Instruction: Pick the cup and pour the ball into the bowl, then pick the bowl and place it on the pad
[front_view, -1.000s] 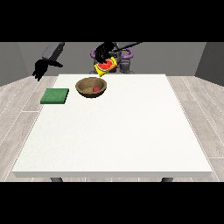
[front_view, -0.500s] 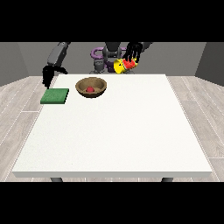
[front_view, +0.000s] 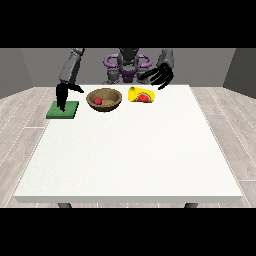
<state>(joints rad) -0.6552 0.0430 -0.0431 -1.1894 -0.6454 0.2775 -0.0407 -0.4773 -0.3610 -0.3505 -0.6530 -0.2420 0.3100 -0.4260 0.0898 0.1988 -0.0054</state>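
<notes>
A brown wooden bowl (front_view: 104, 99) stands near the table's far edge with a small red ball (front_view: 98, 100) inside it. Just to its right a yellow cup with a red print on its outside lies on its side on the table. The hand at the view's right (front_view: 160, 75) hangs above and behind the cup, fingers spread, holding nothing. A green pad (front_view: 63, 109) lies at the far left of the table. Over the pad the hand at the view's left (front_view: 62, 94) points down with straight fingers.
The white table (front_view: 130, 155) stretches wide towards the camera. The robot's grey torso with purple rings (front_view: 127, 64) stands behind the far edge. Grey plank floor surrounds the table.
The cup has left the hand at the view's right and now lies on the table beside the bowl. That hand came down and opened. The hand at the view's left came down over the pad.
</notes>
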